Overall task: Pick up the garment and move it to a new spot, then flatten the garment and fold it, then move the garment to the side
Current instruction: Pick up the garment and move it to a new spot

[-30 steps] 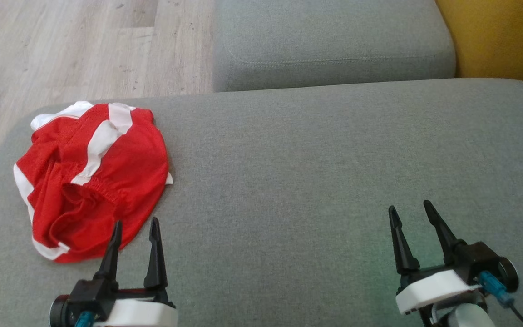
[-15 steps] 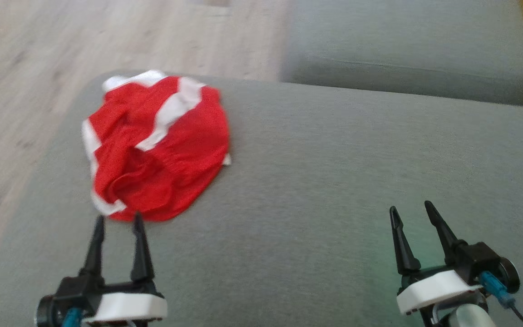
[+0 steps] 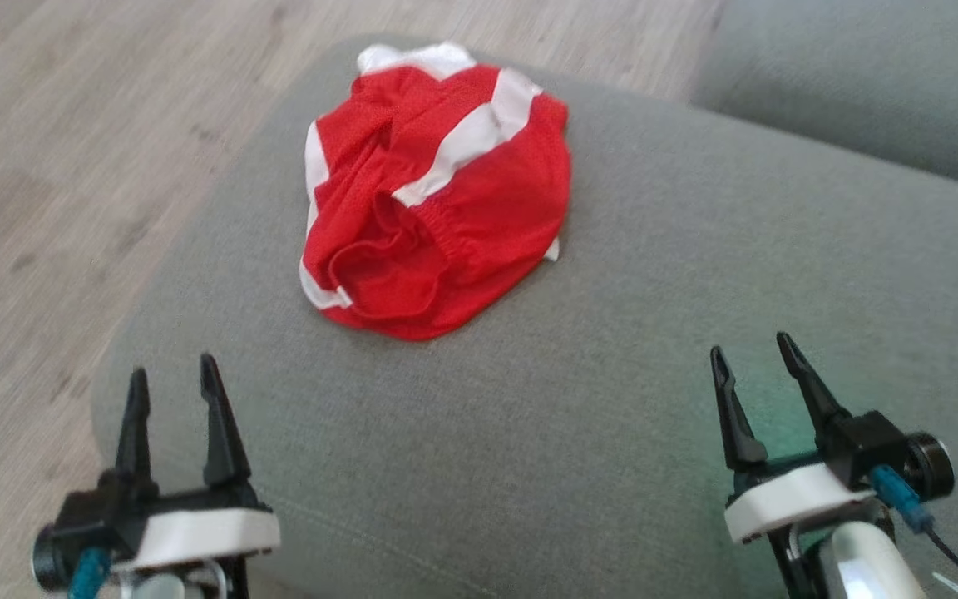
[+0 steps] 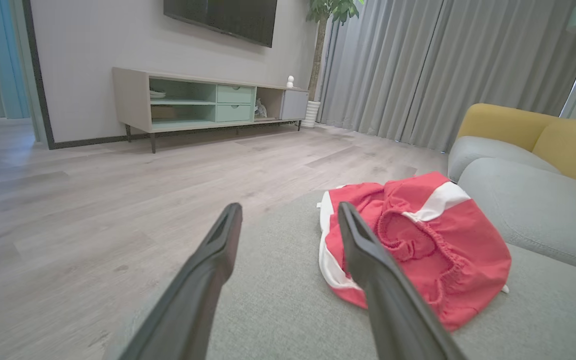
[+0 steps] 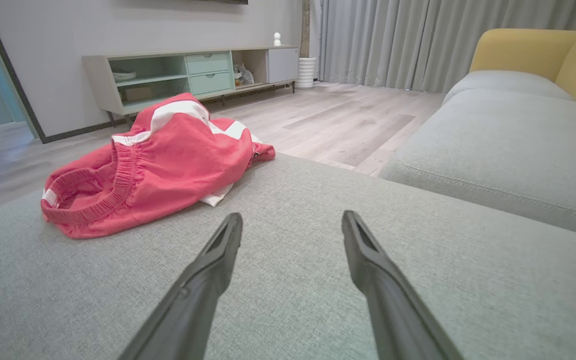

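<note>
Both my grippers are spread wide and hold nothing: my left gripper hangs over the near left corner of the broad grey woven-fabric seat cushion, and my right gripper hangs over its right side.

The crumpled red mesh garment with white stripes lies in a heap at the far left of that cushion. It is ahead of both my grippers and apart from them, nearer my left.

I judge it light, limp and a little slippery, so a pinch on a single layer would likely just drag the heap. The gathered elastic waistband faces me with its mouth open, and it looks like the firmest place to take hold (thick, and easy to close on).

The garment's far edge sits close to the cushion's rounded rim, with the pale wood-plank floor beyond, so I would not push outward. To the right the cushion is bare well past my right gripper, up to the seam with the second grey cushion.
</note>
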Controlling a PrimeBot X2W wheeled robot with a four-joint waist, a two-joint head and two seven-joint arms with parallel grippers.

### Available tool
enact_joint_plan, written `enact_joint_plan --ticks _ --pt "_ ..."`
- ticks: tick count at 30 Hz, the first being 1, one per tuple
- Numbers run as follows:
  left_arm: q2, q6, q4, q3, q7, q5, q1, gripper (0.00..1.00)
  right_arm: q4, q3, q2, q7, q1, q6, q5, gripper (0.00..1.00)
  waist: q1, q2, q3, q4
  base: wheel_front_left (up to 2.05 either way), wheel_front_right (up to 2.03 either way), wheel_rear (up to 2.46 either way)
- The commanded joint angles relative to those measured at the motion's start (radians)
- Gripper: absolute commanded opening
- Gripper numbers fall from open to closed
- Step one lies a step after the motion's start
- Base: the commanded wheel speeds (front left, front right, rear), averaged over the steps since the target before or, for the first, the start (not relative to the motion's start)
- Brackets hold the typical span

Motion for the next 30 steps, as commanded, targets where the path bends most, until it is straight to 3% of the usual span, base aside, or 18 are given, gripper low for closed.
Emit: enact_joint_plan --ticks 1,11,19,24,30 --pt "0.007 -0.008 -0.044 0.042 -0.010 0.008 -0.078 1.00 -0.031 0.023 -0.010 -0.011 -0.045 0.008 -0.018 1.00 0.0000 0.0000 0.056 0.027 0.00 0.00 0.00" --pt "0.032 -0.156 -0.006 0.108 -0.010 0.037 -0.368 1.00 -0.050 -0.015 -0.010 -0.011 -0.143 0.008 -0.155 1.00 0.0000 0.0000 0.266 -0.008 0.00 0.00 0.00" --pt "0.122 -0.165 0.204 -0.099 -0.010 -0.028 -0.691 1.00 -0.094 -0.067 -0.010 -0.011 -0.186 0.008 -0.262 1.00 0.0000 0.0000 0.394 -0.041 0.00 0.00 0.00" --pt "0.125 -0.165 0.382 -0.179 -0.010 -0.067 -0.804 1.00 -0.135 -0.082 -0.010 -0.011 -0.186 0.008 -0.294 1.00 0.0000 0.0000 0.429 -0.066 0.00 0.00 0.00" --pt "0.127 -0.165 0.719 -0.262 0.018 -0.072 -0.903 1.00 -0.187 -0.075 -0.010 -0.011 -0.189 0.008 -0.297 1.00 0.0000 0.0000 0.451 -0.114 0.00 0.00 0.00"
